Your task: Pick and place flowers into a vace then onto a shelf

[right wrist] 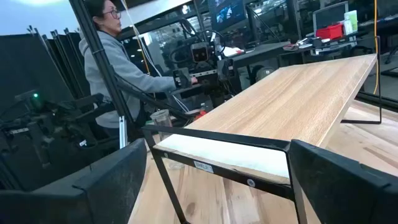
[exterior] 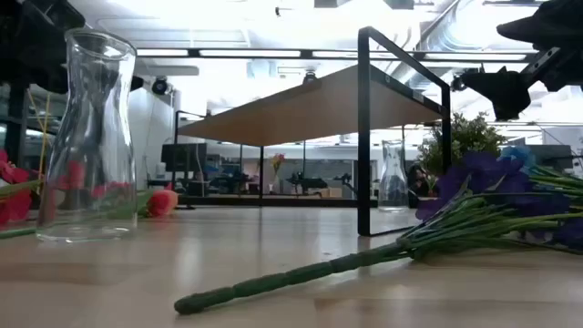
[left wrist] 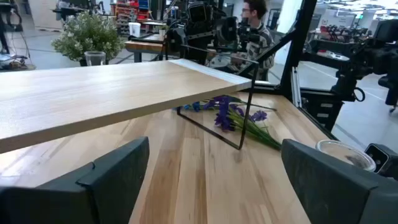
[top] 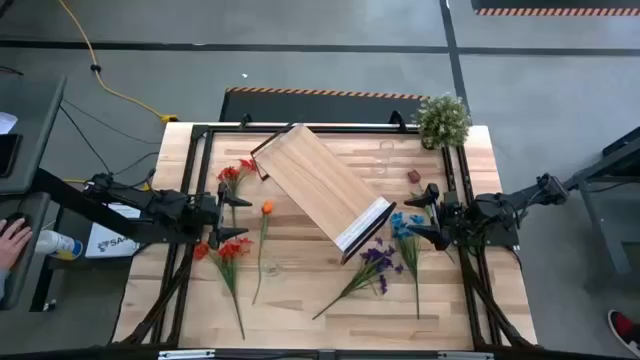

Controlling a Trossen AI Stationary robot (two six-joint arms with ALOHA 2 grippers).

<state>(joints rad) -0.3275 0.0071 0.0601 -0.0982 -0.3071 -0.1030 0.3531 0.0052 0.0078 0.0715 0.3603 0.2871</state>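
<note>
Opening step, nothing picked: flowers (top: 232, 255) loose on the surface (top: 300, 300), left tool (top: 232, 215) and right tool (top: 425, 214) both spread, empty; next move calls for closing on one stem.

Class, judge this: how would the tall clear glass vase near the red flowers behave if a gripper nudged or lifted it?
The glass vase is tall with a narrow waist, so a high push would probably tip it. Smooth glass likely slips between fingers. It looks empty, so probably light yet breakable.
</note>
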